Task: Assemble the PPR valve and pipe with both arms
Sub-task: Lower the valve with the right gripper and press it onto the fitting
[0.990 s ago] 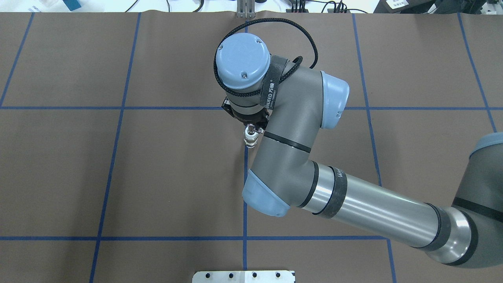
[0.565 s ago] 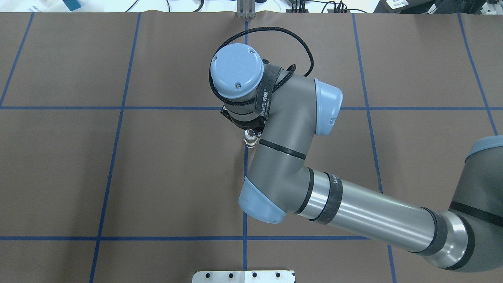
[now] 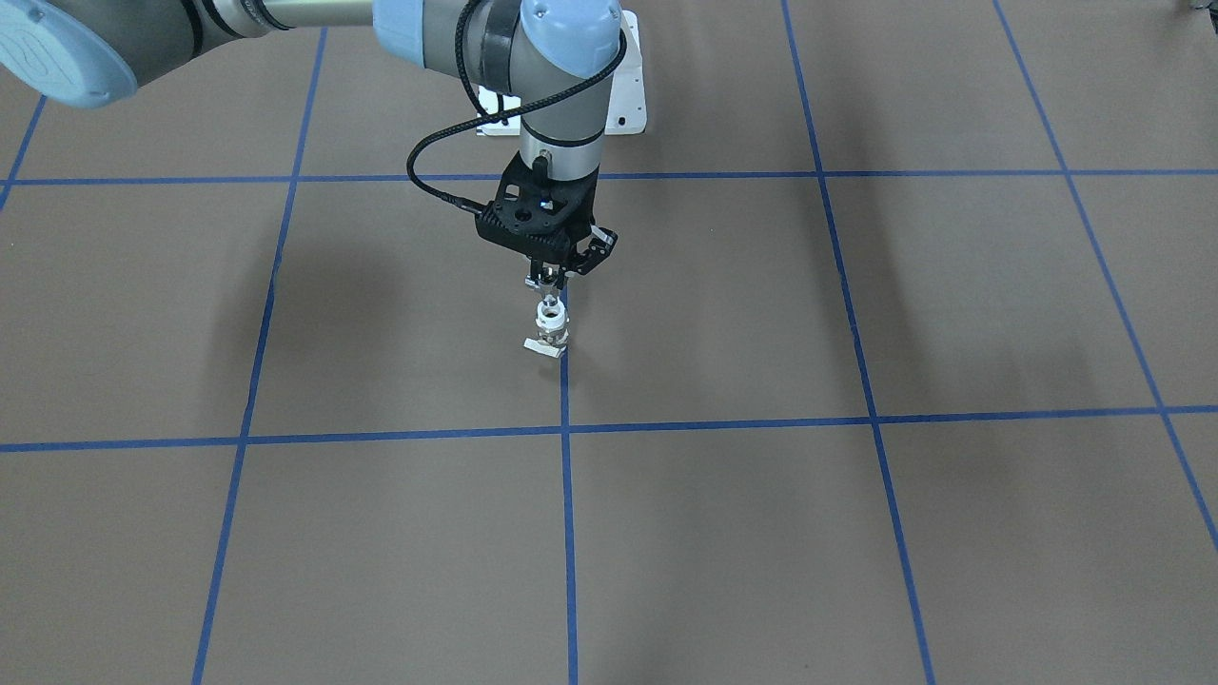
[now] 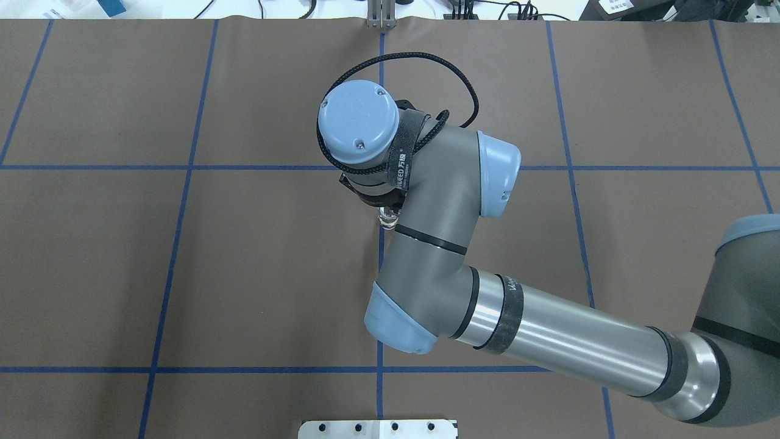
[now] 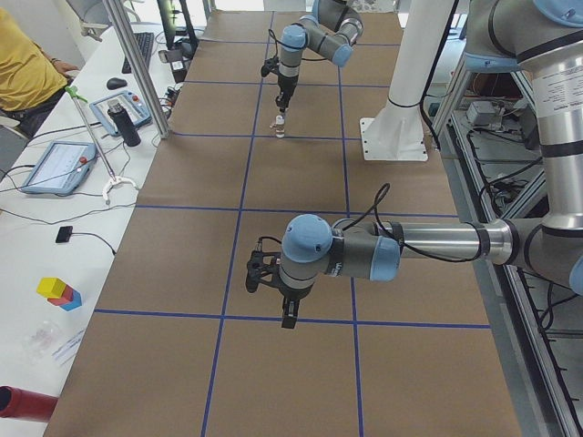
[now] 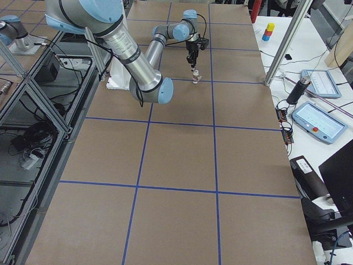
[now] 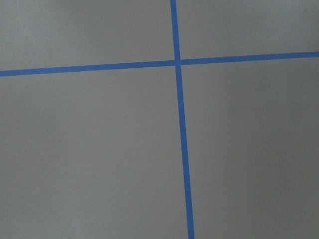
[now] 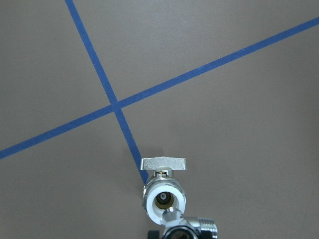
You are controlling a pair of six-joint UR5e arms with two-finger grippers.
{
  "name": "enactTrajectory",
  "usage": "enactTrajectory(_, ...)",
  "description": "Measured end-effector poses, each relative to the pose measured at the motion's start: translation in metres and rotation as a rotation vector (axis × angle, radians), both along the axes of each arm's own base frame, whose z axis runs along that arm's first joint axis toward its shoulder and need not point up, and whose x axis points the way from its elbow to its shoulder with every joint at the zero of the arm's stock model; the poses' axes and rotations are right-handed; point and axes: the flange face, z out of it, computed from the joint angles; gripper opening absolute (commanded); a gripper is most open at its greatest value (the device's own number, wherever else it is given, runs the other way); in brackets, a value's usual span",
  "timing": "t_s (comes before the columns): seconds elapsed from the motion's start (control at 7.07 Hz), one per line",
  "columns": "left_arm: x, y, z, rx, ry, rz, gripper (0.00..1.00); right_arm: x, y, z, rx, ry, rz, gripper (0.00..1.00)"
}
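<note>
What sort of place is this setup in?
Probably a robotics lab workcell: two grey-and-silver jointed robot arms over a brown paper-covered table gridded with blue tape, an aluminium-profile frame alongside, and a white side bench carrying touchscreen pendants.

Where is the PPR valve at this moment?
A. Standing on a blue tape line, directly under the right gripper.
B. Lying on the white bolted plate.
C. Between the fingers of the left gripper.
A: the PPR valve stands collar-up on the blue tape line, and the right gripper, holding the pipe, hangs just above it; the left gripper is far from it.
</note>
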Motion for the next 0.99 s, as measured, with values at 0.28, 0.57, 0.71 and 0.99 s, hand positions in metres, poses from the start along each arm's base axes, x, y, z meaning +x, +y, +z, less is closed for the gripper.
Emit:
enactTrajectory(0.28,0.0,0.0,0.0,0.0,0.001,0.0,1.0,0.001,-0.001,0.0,0.008,0.004,0.001,0.0)
enactTrajectory(0.57,0.0,0.0,0.0,0.0,0.001,0.0,1.0,0.006,-0.004,-0.004,0.017,-0.003,0.004,0.0)
enactTrajectory(0.71,0.0,0.0,0.0,0.0,0.002,0.0,1.0,0.008,-0.006,-0.005,0.02,-0.005,0.007,0.0)
enactTrajectory(0.99,0.0,0.0,0.0,0.0,0.002,0.0,1.0,0.01,-0.008,-0.006,0.022,-0.006,0.009,0.0)
